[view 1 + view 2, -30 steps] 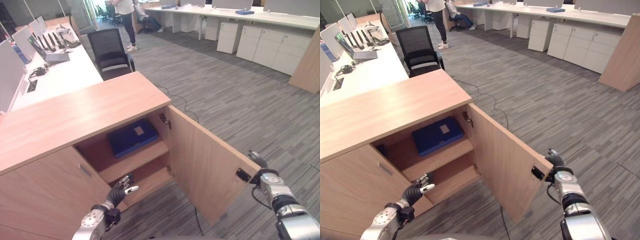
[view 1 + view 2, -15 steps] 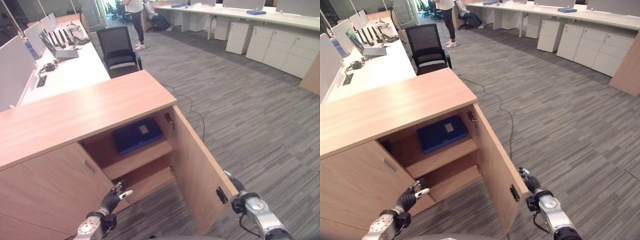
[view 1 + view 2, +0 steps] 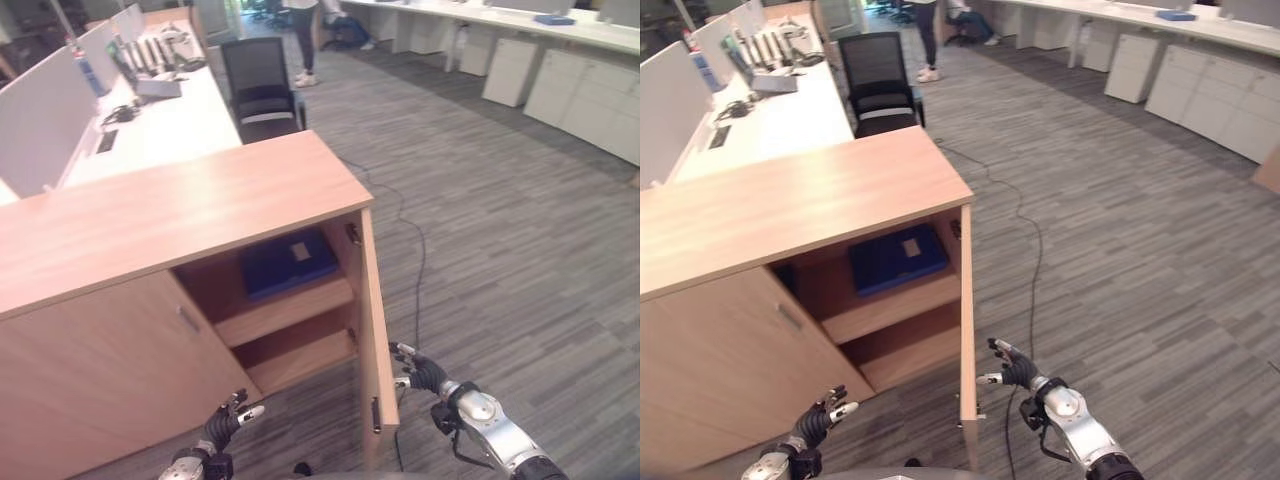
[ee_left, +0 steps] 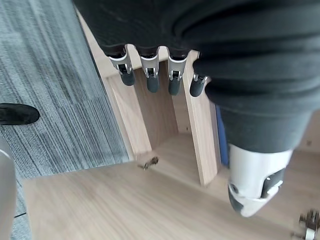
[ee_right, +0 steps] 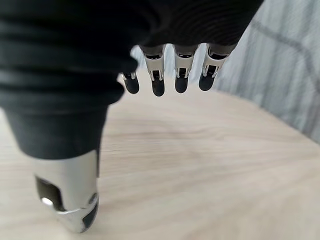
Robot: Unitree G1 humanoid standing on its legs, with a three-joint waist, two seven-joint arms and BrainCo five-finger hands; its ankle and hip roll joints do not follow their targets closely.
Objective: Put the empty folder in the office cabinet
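1. Since a second ago the cabinet door [image 3: 967, 330] has swung from wide open to roughly edge-on to my head camera, and my right hand [image 3: 1012, 368] has travelled round with it to the door's outer face.
2. My right hand's fingers [image 5: 159, 82] look straight and relaxed, holding nothing; in my right wrist view the pale wood of the door lies just beyond the tips, though I cannot tell whether they actually touch it.
3. My left hand [image 3: 230, 419] hangs low in front of the cabinet [image 3: 180, 210], fingers loosely extended and empty.
4. The blue folder [image 3: 897, 257] lies flat on the upper shelf [image 3: 890, 305] inside, so I judge the placing done and only the closing left.
5. What could go wrong:
   - The folder's front edge sits near the shelf lip (hard to judge from here); if it overhangs, the door could catch it and stop short.
   - My push rests on flat fingers alone, so they could slide along the smooth wood and off the free edge, leaving the door ajar.
   - My left hand is near the opening's lower front; if it drifts inward, the closing door could pinch it.
   - Too hard a shove could make the door bounce back open.
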